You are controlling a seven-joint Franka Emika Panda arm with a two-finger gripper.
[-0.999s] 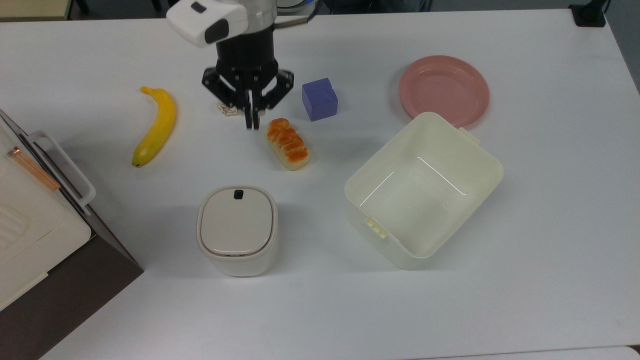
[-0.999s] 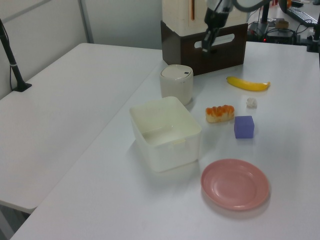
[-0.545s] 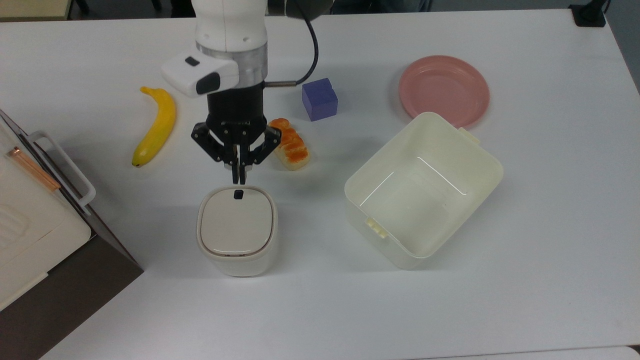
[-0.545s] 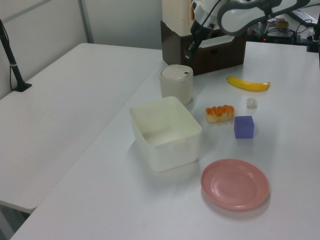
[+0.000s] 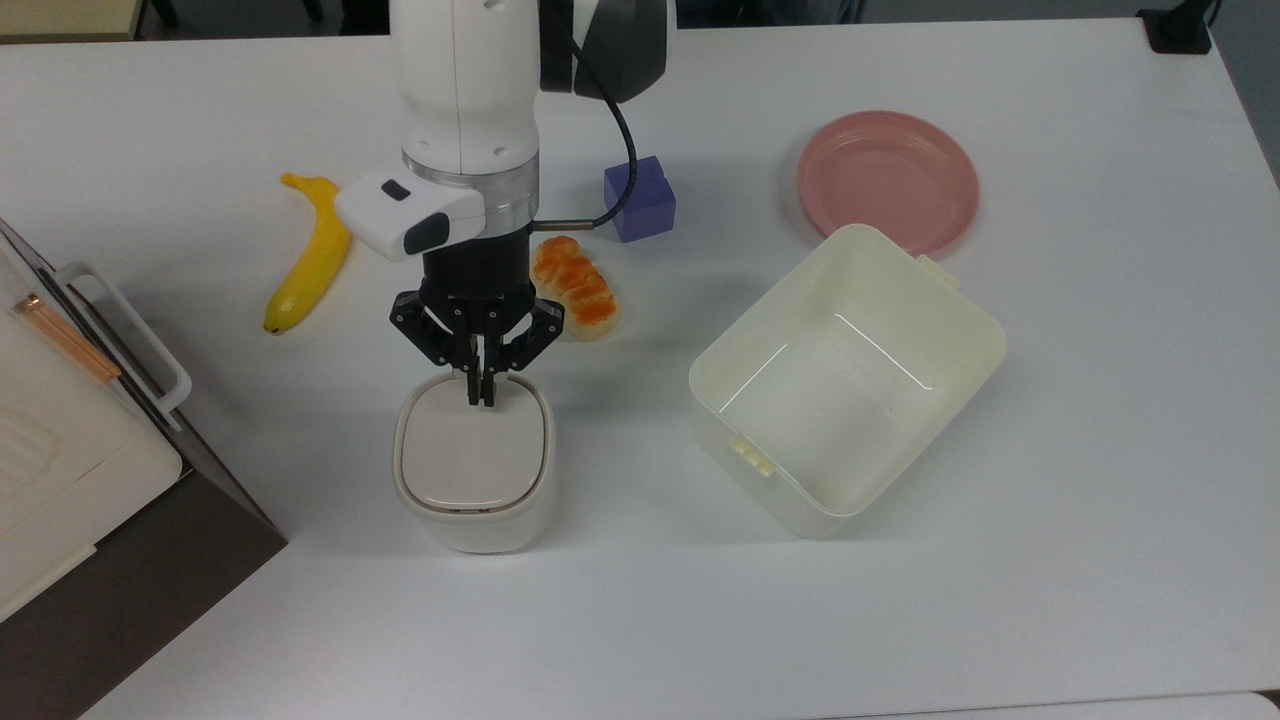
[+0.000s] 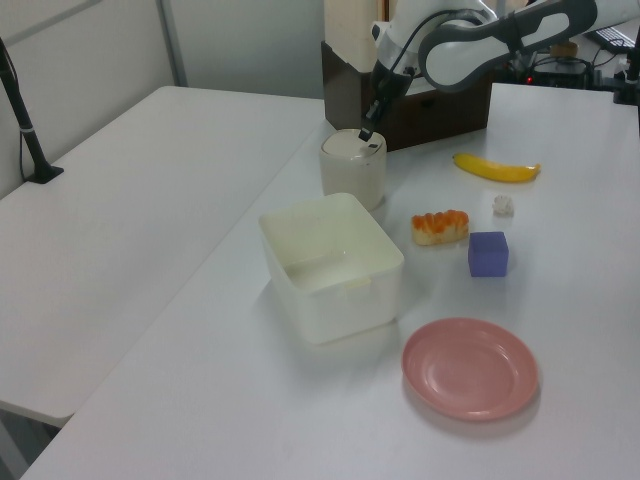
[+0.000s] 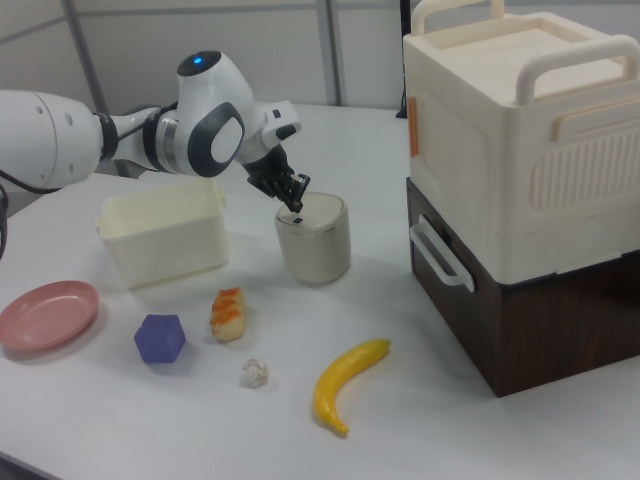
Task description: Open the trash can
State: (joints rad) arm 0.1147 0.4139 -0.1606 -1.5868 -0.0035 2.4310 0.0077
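The trash can (image 5: 473, 470) looks like smooth cream plastic with a soft sheen; its beige lid (image 5: 474, 446) is matt. The tub (image 5: 846, 380) is pale-yellow plastic, faintly translucent and glossy at the rim. The plate (image 5: 887, 180) is smooth pink plastic (a dull gloss). The gripper (image 5: 479, 396) is black and matt — the arm's shell (image 5: 463, 80) glossy white plastic. The table (image 5: 1000, 560) is a smooth, matt white — no grain.
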